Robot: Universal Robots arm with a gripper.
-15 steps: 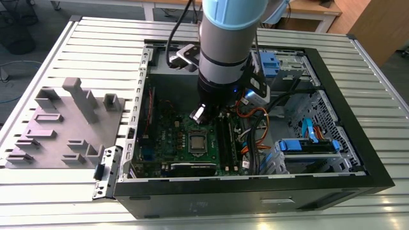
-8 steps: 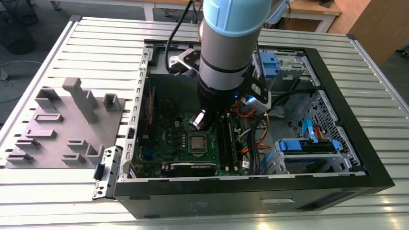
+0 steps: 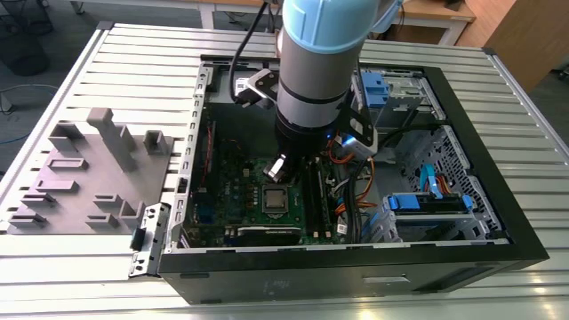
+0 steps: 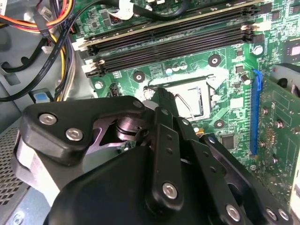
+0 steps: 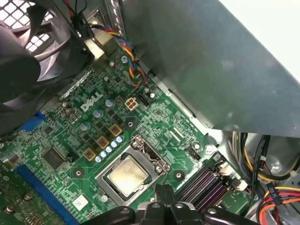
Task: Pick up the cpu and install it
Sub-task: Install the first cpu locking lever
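Materials: a glossy green circuit board [image 5: 154, 126] studded with small cylindrical capacitors lies flat inside an open black metal computer case [image 3: 356, 267]; the case rests on a ribbed pale aluminium table [image 3: 133, 53].
Side fixture: a matt grey plastic block tray [image 3: 84, 177] with upright pegs sits at the middle left of the exterior view, just beside the case.
Memory slots: long black ridged slots [image 4: 173, 40] run across the upper part of the second wrist view.
Task's thing: the small flat square cpu with a dull silver top [image 5: 126, 175] lies seated flat within the rectangular silver metal socket frame [image 5: 105, 171], lower centre of the first wrist view.
Arm pose: the grey-and-blue cylindrical arm [image 3: 316, 73] stands near vertical at centre of the exterior view.
Gripper: the black linkage gripper [image 5: 164, 193] points down, just beside the socket; its fingertips are drawn together, gripping nothing.
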